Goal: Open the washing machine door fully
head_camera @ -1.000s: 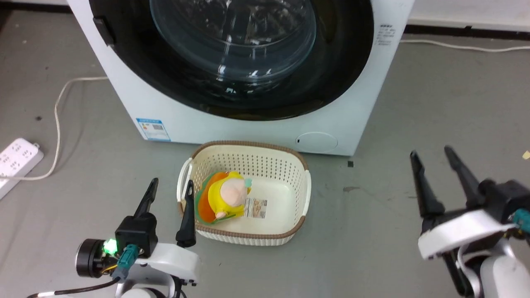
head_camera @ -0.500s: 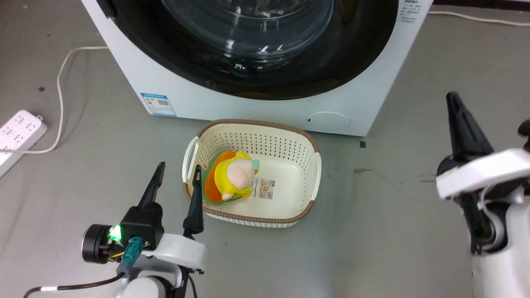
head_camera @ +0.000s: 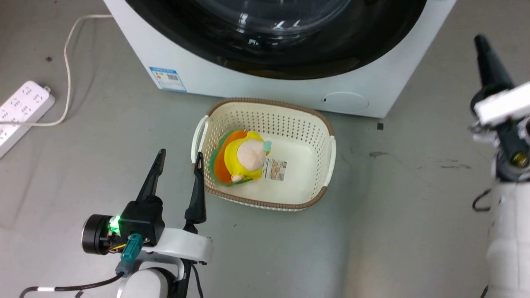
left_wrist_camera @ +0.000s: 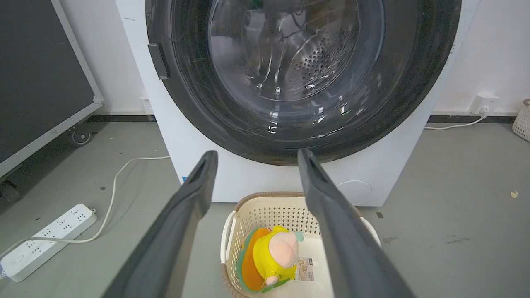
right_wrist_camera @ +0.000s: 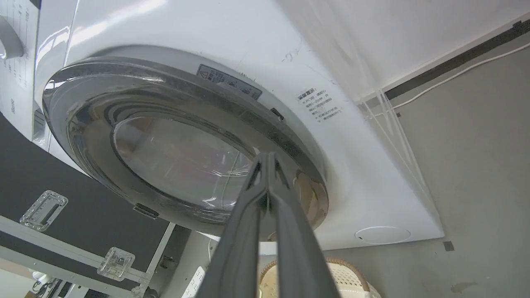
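Observation:
The washing machine door (head_camera: 290, 62) has a glossy black rim around a bulging glass bowl and stands slightly ajar from the white machine. The same door (left_wrist_camera: 198, 103) faces me in the left wrist view. My left gripper (head_camera: 180, 154) hovers low over the floor by the basket's left side, open and empty, and its fingers (left_wrist_camera: 256, 155) point at the door's lower rim. My right gripper (head_camera: 480, 39) is raised to the right of the machine, with both fingers pressed together on nothing. Its tip (right_wrist_camera: 267, 156) points at the right part of the door (right_wrist_camera: 178, 157) and stays short of it.
A cream perforated basket (head_camera: 329, 136) stands on the floor just in front of the machine, with a yellow and orange plush toy (head_camera: 244, 159) inside. A white power strip (head_camera: 20, 109) and its cord (head_camera: 68, 54) lie at the left. A black wheeled panel (left_wrist_camera: 37, 74) stands left of the machine.
The right gripper's fingers have come together, and that arm has moved toward the machine's right side. The head camera has shifted, so the machine sits higher in view. The left gripper is unchanged.

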